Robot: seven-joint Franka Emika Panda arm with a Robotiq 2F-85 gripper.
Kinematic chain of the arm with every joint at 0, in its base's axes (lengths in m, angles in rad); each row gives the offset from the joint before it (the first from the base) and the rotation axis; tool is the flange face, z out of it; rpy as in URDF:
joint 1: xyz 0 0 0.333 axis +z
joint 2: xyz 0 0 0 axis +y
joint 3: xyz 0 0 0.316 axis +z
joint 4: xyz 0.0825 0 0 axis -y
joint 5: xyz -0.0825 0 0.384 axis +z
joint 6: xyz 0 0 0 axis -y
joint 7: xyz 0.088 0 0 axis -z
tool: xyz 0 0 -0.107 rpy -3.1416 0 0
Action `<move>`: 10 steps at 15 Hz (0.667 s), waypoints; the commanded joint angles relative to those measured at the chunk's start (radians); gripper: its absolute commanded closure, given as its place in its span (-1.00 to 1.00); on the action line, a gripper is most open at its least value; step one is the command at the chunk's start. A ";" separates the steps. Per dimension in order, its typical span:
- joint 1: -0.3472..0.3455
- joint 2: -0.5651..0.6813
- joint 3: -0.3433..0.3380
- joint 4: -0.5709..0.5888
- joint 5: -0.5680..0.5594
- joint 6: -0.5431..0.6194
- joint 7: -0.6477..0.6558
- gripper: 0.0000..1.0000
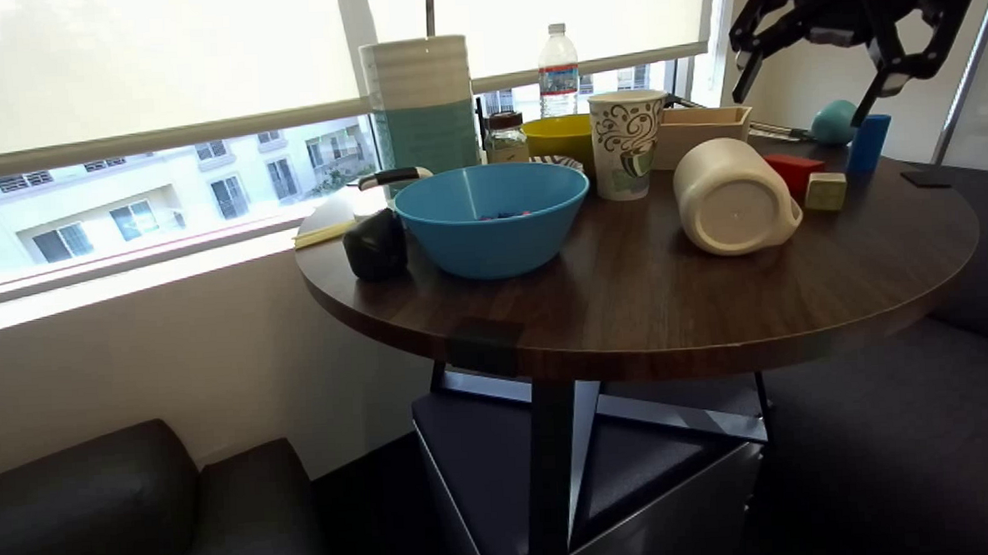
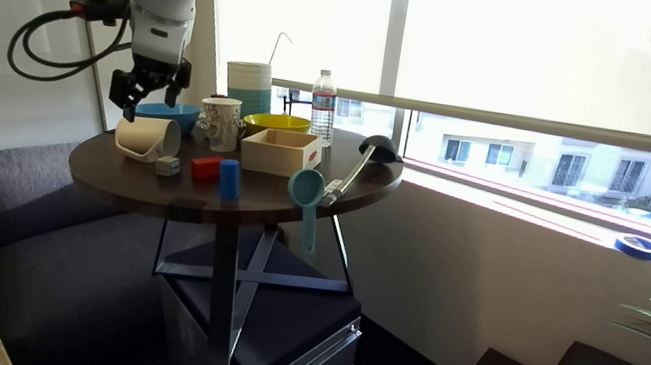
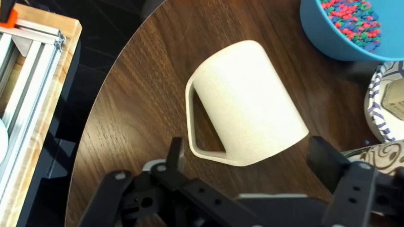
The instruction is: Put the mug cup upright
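The cream-beige mug cup lies on its side on the round table, seen in both exterior views [image 1: 728, 192] [image 2: 141, 134] and in the wrist view [image 3: 249, 104]. In an exterior view its base faces the camera and its handle [image 1: 789, 221] points right. In the wrist view the handle [image 3: 190, 126] is on the left, and the mug's inside is hidden. My gripper is open and empty, apart from the mug and higher than it, in both exterior views [image 1: 802, 104] [image 2: 150, 107]. In the wrist view the fingertips [image 3: 247, 146] stand wide apart, one on each side of the mug's lower end.
Near the mug are a small wooden cube [image 2: 168, 166], a red block [image 2: 206, 167] and a blue cylinder [image 2: 229, 179]. A blue bowl [image 1: 492, 227], a patterned paper cup [image 1: 622, 155] and a wooden box [image 2: 272, 156] also stand on the table. The table edge [image 3: 94, 107] curves past the handle side.
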 commanded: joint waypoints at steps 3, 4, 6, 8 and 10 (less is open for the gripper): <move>-0.040 0.119 -0.022 0.022 0.127 -0.034 -0.054 -1.00; -0.044 0.137 -0.021 0.027 0.138 -0.039 -0.054 -1.00; -0.054 0.165 -0.023 0.034 0.159 -0.056 -0.054 -1.00; -0.064 0.184 -0.028 0.038 0.182 -0.081 -0.057 -1.00; -0.073 0.199 -0.034 0.041 0.204 -0.104 -0.061 -1.00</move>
